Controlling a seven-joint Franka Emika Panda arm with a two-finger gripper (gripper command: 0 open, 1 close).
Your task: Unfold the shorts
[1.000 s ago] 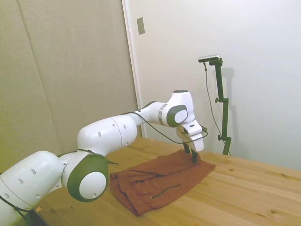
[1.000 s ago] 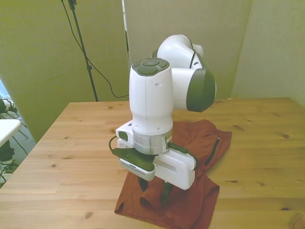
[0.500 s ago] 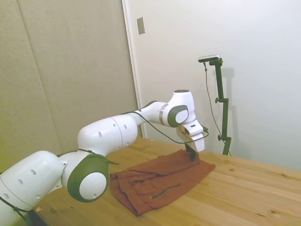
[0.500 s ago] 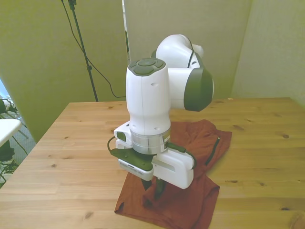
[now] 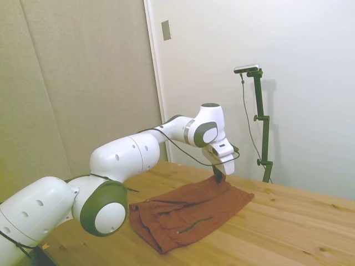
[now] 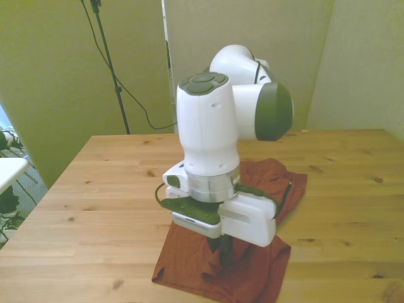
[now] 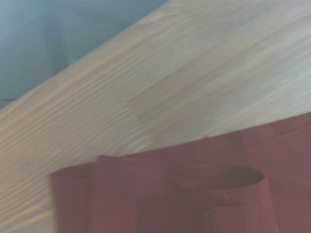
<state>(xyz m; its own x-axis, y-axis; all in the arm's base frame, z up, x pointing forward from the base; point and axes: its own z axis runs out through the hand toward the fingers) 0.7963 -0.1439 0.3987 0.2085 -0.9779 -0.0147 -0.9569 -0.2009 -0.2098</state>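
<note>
The rust-red shorts lie wrinkled and folded on the wooden table. My gripper is shut on a pinch of fabric at the folded end, which rises in a small peak up to the fingers. In the front view the shorts bunch under my gripper near the table's near edge. A thin dark zip runs across the top layer, and the same zip shows in the front view. The wrist view shows a raised fold of the shorts over bare wood.
The table stretches wide to the front view's left and right of the shorts. Its near edge lies close to the cloth. A white object sits beyond the table at the front view's left.
The fingers have closed from apart onto the cloth. The gripper has risen slightly and shifted toward the front view's right, pulling a peak of fabric up with it.
</note>
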